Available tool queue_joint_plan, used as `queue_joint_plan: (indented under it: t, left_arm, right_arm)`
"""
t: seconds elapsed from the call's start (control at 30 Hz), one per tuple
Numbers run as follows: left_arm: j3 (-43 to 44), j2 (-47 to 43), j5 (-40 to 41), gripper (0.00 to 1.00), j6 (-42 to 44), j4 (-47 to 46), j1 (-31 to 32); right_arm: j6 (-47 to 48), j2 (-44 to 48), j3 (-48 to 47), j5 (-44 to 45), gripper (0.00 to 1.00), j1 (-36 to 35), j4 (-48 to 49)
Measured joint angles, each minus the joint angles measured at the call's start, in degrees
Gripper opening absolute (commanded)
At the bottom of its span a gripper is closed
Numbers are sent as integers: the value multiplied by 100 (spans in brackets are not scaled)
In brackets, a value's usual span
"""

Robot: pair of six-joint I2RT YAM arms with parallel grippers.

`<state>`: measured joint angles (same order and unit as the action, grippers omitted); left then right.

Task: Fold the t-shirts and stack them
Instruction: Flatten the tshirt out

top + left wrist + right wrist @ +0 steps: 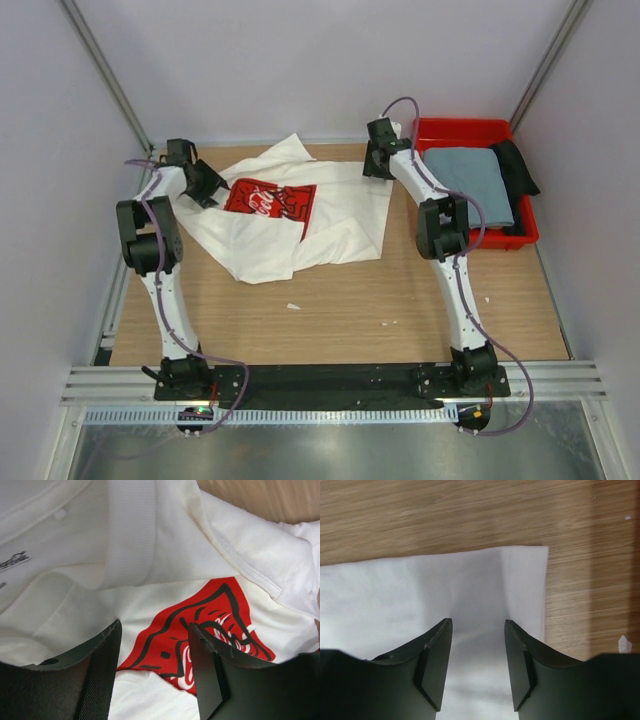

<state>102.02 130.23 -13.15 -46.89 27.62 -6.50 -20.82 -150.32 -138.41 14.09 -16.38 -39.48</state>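
On woodgrain table (350, 310), rumpled white t-shirt (330, 215), red square print (270, 198), ribbed collar (130, 535), left tool (155, 627) and right tool (478, 623) parted

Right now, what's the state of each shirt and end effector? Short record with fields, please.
white t-shirt: crumpled on the table, red print up
grey-blue t-shirt: lying in the red bin
left end effector: open, over the red print
right end effector: open, over the white t-shirt's corner
stack: not yet started
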Motion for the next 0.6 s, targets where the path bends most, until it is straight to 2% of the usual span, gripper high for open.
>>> queue_joint_plan:
  t: [0.1,0.17,0.27,0.43,0.53,0.6]
  left_arm:
    - [-166,-317,269,62,225,352,-37]
    - [-181,-557,476,66,352,529,52]
    - [-181,-1095,883,66,590,732,518]
    - [-186,-1908,1370,58,979,835,2090]
    - [-186,-1943,1572,55,1143,918,3128]
    - [-186,-1770,1674,52,1239,1045,3600]
  right_arm:
    - [57,42,-31,-74,65,13,-186]
    - [72,122,-31,-107,69,26,-372]
    - [55,409,52,-166,71,39,-715]
    - [-179,1626,942,-581,70,35,-1023]
    - [-509,2439,1707,-1023,66,0,-1073]
    - [-713,2776,2122,-1246,60,-48,-1088]
